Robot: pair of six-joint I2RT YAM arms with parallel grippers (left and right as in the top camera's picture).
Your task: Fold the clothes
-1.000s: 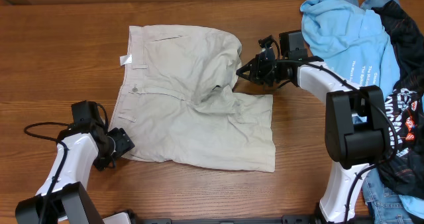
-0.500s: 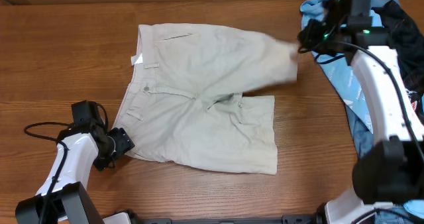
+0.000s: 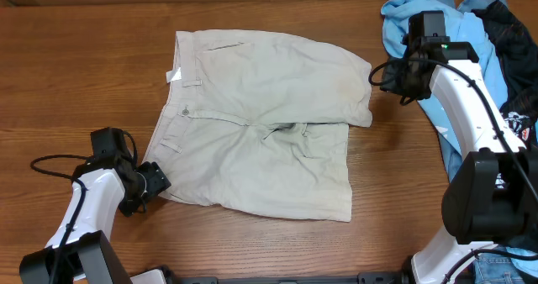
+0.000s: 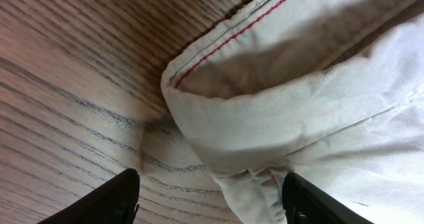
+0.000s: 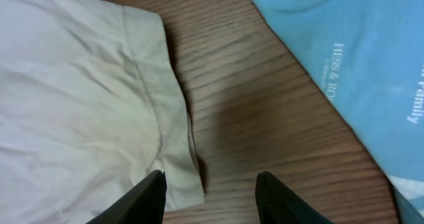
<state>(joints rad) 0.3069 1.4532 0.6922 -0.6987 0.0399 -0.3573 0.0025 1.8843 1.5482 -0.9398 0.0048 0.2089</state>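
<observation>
The beige khaki shorts (image 3: 261, 116) lie spread flat on the wooden table (image 3: 76, 74), waistband to the left and both legs to the right. My right gripper (image 3: 392, 76) hovers just right of the upper leg's hem. In the right wrist view it (image 5: 211, 199) stands open over bare wood, with the hem corner (image 5: 179, 177) beside its left finger. My left gripper (image 3: 155, 183) sits at the waistband's near corner. There it (image 4: 211, 201) is open, and a bunched fold of the shorts (image 4: 298, 105) lies between its fingers, close to the right one.
A light blue T-shirt (image 3: 445, 40) with white print lies heaped at the back right, close behind my right gripper, and shows again in the right wrist view (image 5: 351, 65). A black garment (image 3: 514, 74) with a white graphic lies beside it. Denim (image 3: 496, 252) shows at the right front edge.
My right gripper drew the upper leg out to the right, let it go and opened. That leg now lies flat. The left arm has not moved.
</observation>
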